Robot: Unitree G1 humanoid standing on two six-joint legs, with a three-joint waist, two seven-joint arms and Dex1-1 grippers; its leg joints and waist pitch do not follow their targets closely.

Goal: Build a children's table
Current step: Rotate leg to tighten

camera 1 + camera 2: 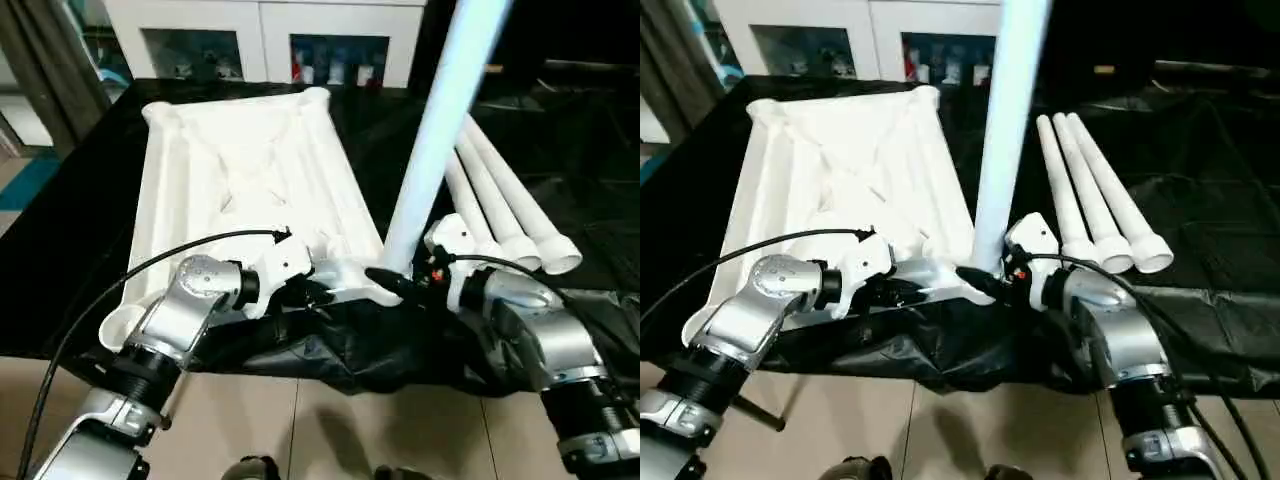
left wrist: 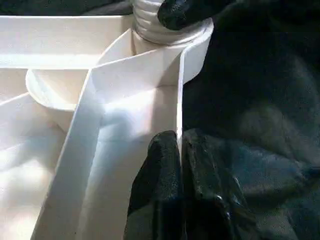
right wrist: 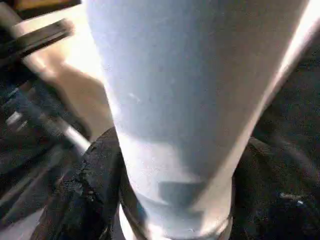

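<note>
The white table top [image 1: 240, 170] lies upside down on the black cloth, ribs facing up. One white leg [image 1: 440, 120] stands upright in its near right corner socket [image 2: 197, 45]. My right gripper [image 1: 405, 285] is shut on that leg's base, and its black fingers [image 3: 95, 185] hug both sides of the tube [image 3: 190, 90]. My left gripper [image 1: 318, 295] is shut on the top's thin near rim wall [image 2: 179, 90], just left of that socket. Three more legs [image 1: 500, 210] lie side by side on the cloth to the right.
A white cabinet with glass doors [image 1: 270, 30] stands behind the work surface. The black cloth [image 1: 560, 180] hangs over the near edge in folds, with pale floor tiles [image 1: 300, 430] below. A black cable [image 1: 120, 280] loops over my left forearm.
</note>
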